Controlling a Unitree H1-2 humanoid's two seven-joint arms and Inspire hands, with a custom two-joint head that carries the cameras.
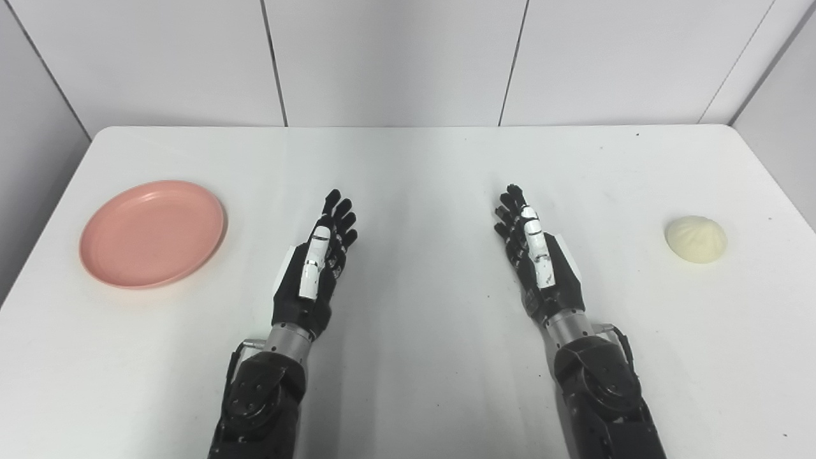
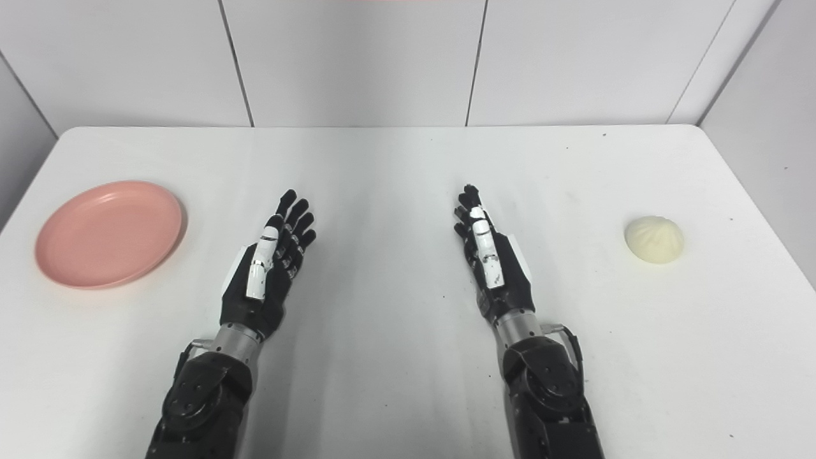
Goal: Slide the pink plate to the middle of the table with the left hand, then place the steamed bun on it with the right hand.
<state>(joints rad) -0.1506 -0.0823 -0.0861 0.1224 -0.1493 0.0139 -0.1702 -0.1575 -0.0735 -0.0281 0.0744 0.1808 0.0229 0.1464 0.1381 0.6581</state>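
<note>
The left hand is flat with fingers spread, holding nothing. The right hand is the same. The pink plate sits far left; the bun far right. Push the plate's outer rim slowly toward the middle.
</note>
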